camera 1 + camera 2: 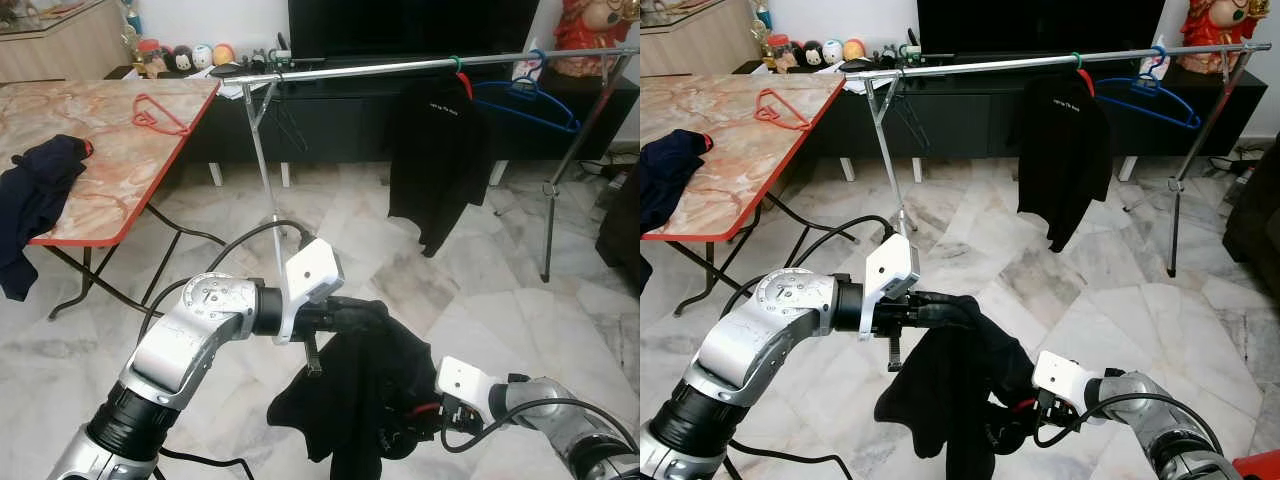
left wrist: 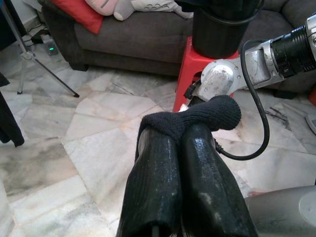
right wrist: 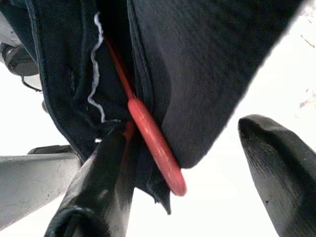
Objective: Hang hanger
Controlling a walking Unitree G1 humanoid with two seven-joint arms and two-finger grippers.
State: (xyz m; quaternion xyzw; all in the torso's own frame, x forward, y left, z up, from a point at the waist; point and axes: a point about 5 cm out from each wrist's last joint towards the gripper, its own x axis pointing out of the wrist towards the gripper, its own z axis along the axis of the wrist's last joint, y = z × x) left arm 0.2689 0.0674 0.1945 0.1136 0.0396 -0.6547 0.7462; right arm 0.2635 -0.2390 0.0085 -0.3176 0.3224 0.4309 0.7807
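A black garment (image 1: 360,390) hangs low over the floor from my left gripper (image 1: 340,315), which is shut on its top fold. In the left wrist view the cloth (image 2: 197,116) drapes over my closed fingertips. A red hanger (image 3: 153,143) sits inside the garment. Its rounded end pokes out between the spread fingers of my right gripper (image 3: 182,131), close to one finger (image 3: 98,182). That gripper (image 1: 405,425) is open, low at the garment's right side. The metal clothes rail (image 1: 400,68) stands further ahead.
On the rail hang a black shirt (image 1: 440,150) and a blue hanger (image 1: 525,100). A marble-topped folding table (image 1: 110,170) at left holds another red hanger (image 1: 158,115) and a dark blue garment (image 1: 35,195). A red stool (image 2: 197,64) and grey sofa (image 2: 133,34) stand nearby.
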